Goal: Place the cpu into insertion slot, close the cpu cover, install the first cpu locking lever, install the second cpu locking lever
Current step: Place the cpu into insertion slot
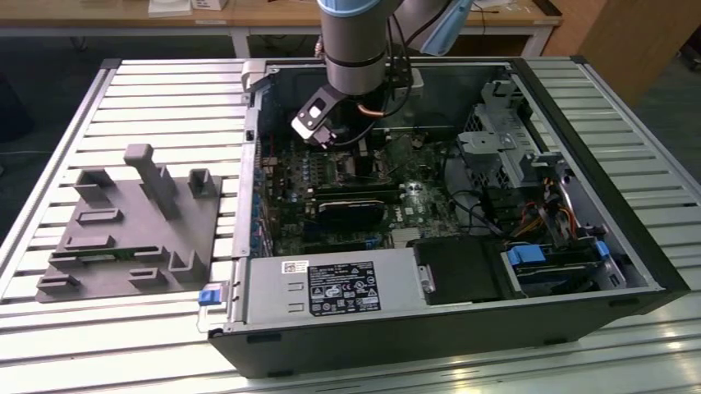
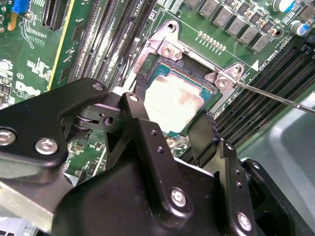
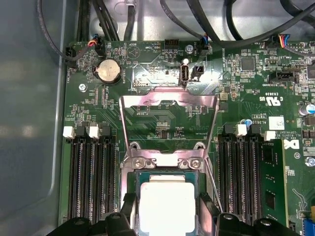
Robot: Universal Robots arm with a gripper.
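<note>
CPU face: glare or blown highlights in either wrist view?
First wrist view: the cpu face is washed near white, with pinkish glare on the open cpu cover. Second wrist view: the cpu shows only a mottled sheen, surface marks not readable.

**Chip Half Covered, Arm Cut Off**

In the second wrist view the gripper (image 2: pixel 170 108) covers the near edge of the cpu (image 2: pixel 172 101) and of the insertion slot (image 2: pixel 189 64). The first wrist view's edge cuts the cpu off. In the exterior view the arm (image 1: pixel 356 49) runs past the top edge and hides the slot. Whether the gripper clamps the cpu cannot be told.
</note>
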